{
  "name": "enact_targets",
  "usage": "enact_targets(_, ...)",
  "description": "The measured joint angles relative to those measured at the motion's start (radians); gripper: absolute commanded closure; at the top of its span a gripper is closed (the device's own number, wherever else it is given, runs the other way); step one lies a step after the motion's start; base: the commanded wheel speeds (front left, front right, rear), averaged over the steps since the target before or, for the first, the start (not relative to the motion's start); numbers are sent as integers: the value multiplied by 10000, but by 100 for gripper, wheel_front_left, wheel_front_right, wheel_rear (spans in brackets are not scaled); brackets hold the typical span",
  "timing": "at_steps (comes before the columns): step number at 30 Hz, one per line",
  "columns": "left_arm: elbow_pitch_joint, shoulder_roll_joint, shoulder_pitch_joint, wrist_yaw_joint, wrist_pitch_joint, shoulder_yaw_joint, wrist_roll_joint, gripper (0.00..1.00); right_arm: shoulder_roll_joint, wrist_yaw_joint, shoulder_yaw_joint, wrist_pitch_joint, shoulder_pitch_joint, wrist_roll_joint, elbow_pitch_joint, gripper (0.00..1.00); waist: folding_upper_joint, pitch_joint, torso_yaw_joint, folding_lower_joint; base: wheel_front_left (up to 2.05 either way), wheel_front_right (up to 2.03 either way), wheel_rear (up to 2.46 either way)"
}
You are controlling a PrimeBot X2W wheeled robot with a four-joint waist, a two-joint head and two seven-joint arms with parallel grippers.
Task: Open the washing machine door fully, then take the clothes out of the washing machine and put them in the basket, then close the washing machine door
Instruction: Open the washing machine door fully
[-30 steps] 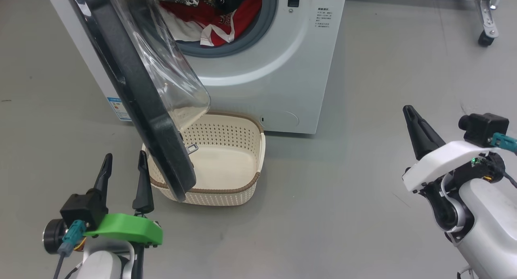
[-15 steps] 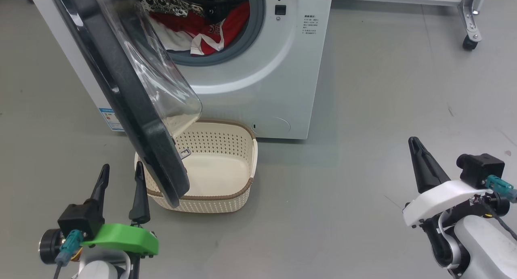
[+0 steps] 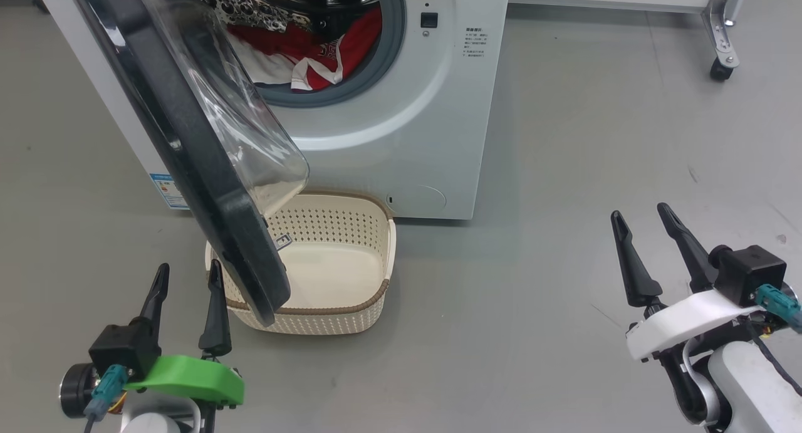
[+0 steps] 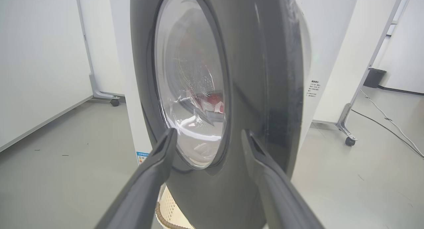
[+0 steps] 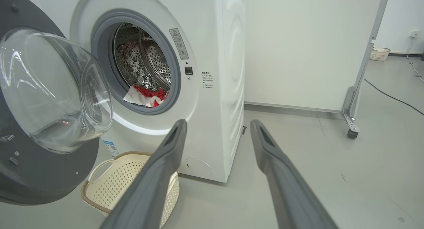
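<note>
left hand (image 3: 190, 266) and right hand (image 3: 640, 210) both low, fingers apart and upward, seemingly empty

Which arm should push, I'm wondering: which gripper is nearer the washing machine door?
Left. The left gripper sits just beside the lower edge of the washing machine door, facing its outer side. The right gripper is well off to the right, across the floor, apart from it.

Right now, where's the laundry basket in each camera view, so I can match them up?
Head view: the basket sits lower centre-left, partly behind the washing machine door.
Left wrist view: a cream sliver at the bottom edge, beneath the door.
Right wrist view: lower left, below the door.
Shared landmark: that black-rimmed door, overhanging the basket.
</note>
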State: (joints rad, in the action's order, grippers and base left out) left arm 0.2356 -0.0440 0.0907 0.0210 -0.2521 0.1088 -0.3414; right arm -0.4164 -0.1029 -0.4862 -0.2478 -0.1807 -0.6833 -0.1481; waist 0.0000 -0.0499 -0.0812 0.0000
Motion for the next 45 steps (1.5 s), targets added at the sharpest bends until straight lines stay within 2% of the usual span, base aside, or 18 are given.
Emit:
enact_targets(28,81,21,-144,-184,0,19,107,0,832,-73,926,0,1383,1129,583,0,0,41,126,0,0,0,0)
enact_targets(45,90,21,-198,-219,0,148,69,0,1085,59,1252,0,1699,1406,696,0,0,16,118,0,0,0,0)
